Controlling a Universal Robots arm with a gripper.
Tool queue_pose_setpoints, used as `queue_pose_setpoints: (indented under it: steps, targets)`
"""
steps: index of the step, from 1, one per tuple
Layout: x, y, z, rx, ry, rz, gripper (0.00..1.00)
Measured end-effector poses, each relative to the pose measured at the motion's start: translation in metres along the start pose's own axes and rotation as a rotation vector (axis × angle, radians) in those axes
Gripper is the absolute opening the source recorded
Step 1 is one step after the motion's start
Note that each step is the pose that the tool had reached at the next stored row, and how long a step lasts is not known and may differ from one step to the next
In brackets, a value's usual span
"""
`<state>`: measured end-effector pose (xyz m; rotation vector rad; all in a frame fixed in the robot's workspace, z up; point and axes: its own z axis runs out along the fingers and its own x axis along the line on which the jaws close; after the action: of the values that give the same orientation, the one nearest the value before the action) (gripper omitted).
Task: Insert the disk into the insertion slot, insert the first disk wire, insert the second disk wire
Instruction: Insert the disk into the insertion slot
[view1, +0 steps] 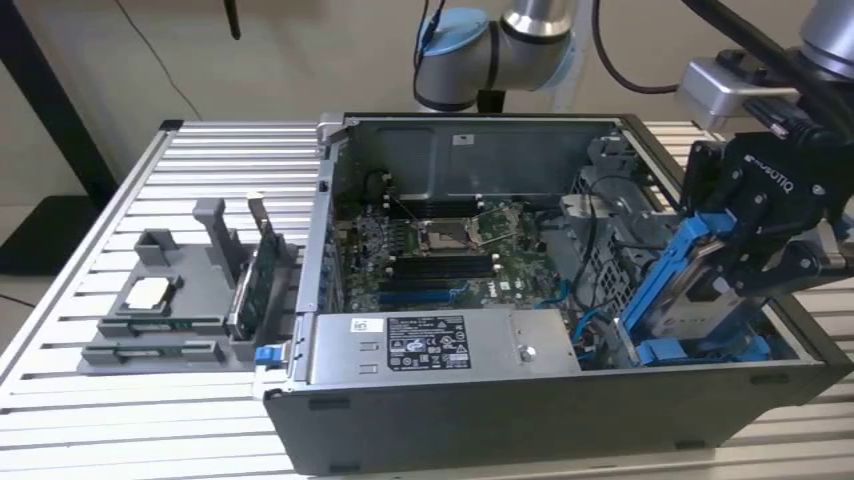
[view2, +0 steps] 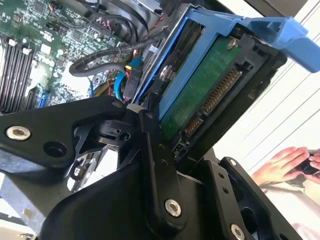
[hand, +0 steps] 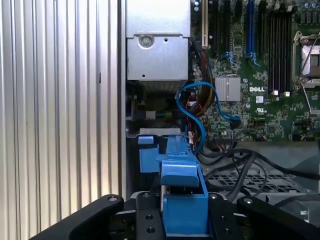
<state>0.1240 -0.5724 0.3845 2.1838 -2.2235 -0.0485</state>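
Your fingers (hand: 147, 222) pinch the disk (hand: 182, 175) by its blue carrier, one on each side, and hold it tilted on edge. The slot (view1: 707, 350) sits just below the fingers inside the open case (view1: 534, 410). The disk's lower end is at the slot's mouth, but contact is hidden. A blue cable (hand: 192, 107) loops just beyond the fingers.

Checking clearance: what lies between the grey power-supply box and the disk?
A looping blue cable, between power-supply box and disk in the first wrist view.
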Motion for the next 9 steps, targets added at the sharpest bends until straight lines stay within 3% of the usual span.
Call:
queue_pose_setpoints:
  steps: [8,9]
  targets:
    - [-0.0008,0.0000,0.0019,-0.0001,-0.0011,0.000,0.34]
    - [-0.0008,0.0000,0.0019,-0.0001,-0.0011,0.000,0.41]
